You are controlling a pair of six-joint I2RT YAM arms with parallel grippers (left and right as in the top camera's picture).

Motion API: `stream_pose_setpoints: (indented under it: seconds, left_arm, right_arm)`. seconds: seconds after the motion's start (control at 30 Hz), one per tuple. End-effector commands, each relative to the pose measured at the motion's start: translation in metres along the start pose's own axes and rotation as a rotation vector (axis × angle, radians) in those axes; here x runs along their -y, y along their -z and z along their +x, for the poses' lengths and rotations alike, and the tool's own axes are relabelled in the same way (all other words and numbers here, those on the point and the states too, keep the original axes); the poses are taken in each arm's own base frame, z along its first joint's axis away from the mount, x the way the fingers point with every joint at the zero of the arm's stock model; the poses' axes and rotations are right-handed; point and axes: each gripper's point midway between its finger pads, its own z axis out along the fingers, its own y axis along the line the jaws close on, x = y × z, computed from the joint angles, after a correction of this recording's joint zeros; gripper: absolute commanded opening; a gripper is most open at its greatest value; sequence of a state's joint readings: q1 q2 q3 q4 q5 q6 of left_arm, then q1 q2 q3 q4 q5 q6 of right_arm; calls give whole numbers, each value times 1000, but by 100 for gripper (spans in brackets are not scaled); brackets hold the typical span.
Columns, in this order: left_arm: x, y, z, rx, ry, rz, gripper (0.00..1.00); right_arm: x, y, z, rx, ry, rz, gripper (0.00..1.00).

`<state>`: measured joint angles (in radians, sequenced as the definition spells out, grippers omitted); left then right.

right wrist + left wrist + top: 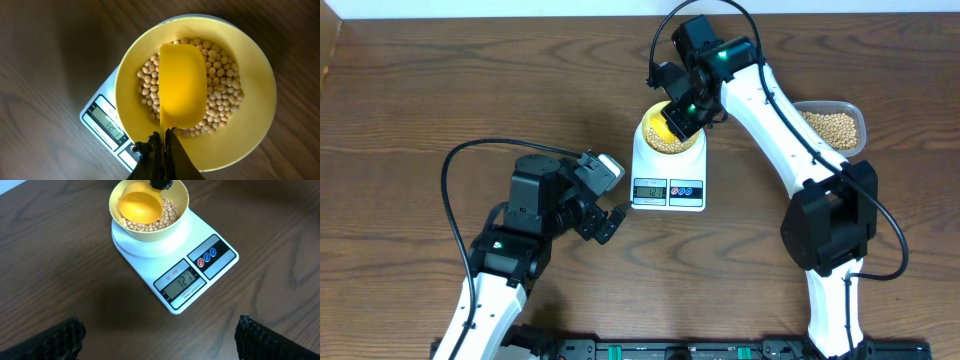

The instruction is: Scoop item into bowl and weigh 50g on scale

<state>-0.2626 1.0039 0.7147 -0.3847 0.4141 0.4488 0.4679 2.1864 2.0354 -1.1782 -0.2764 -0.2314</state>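
Right pincer (162, 145) of mine is clamped on the handle of the yellow scoop (182, 85), whose cup sits low inside the bowl (260, 100), over the beans (220, 95) heaped there. Whether the cup leans on them I cannot tell. If it does, my push would falsify the reading, and a hasty lift could flick beans over the rim. The bowl stands on the scale (165, 260); its display (181, 284) is lit and clear enough to read. My left pincer (608, 222) hangs wide apart and empty just before the scale, where a careless swing could nudge it. Beyond, the clear tub (835, 125) holds more beans. The surface (420, 90) is dark wood grain, with a pale strip (520, 8) along its far edge.
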Motion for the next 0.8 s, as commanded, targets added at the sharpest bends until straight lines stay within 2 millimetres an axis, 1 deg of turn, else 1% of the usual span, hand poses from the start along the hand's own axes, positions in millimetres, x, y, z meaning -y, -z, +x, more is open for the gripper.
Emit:
stream_pose_setpoints:
  seconds: [0.0, 0.33, 0.47, 0.6, 0.77]
  left_arm:
    - [0, 3, -6, 19, -6, 2, 97]
    - [0, 3, -6, 19, -6, 2, 98]
    - [0, 3, -6, 19, -6, 2, 98]
    - [0, 3, -6, 19, -6, 2, 98]
    - [0, 3, -6, 19, -6, 2, 98]
  right_arm:
    - [-8, -10, 0, -15, 22, -34, 1]
    - [-16, -10, -2, -4, 36, -81, 1]
    - [-14, -9, -2, -1, 33, -79, 1]
    - [-7, -7, -1, 4, 13, -80, 1]
    - [-6, 2, -4, 50, -31, -188, 1]
